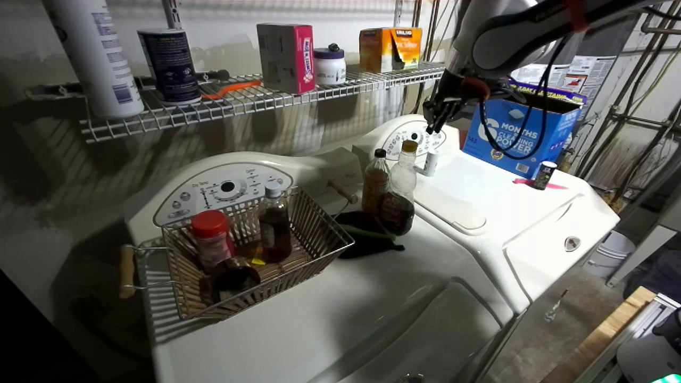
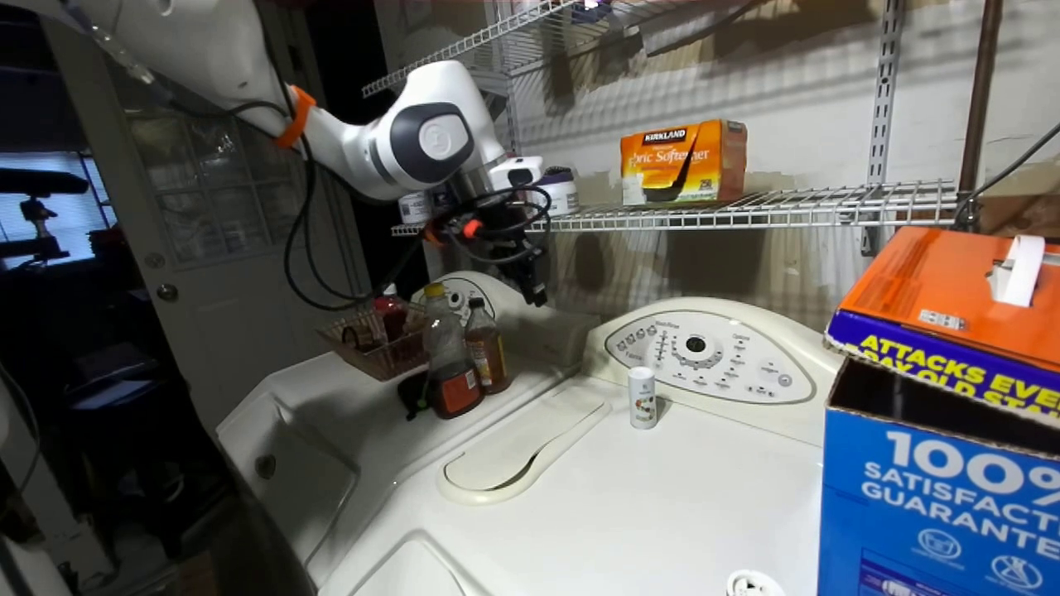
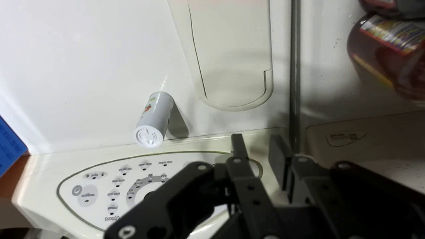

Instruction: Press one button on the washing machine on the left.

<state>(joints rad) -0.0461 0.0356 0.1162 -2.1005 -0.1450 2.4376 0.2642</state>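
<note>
Hovering gripper [image 3: 256, 142]: jaws a small gap apart, holding nothing;
Washing machine [image 1: 340, 319]: white, at left in both exterior views; wire basket [image 1: 282, 282] and two bottles [image 1: 400, 207] on top;
Right-hand machine [image 2: 654, 497]: shaker [image 2: 643, 399] upright on it; gripper above, near where both machines meet.

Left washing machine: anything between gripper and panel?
Low down, probably yes: the black-capped bottle and yellow-capped bottle stand beside the wire basket, toward the gripper; the basket, holding a white-capped bottle, sits in front of the panel. Clearance above them is unclear.
</note>
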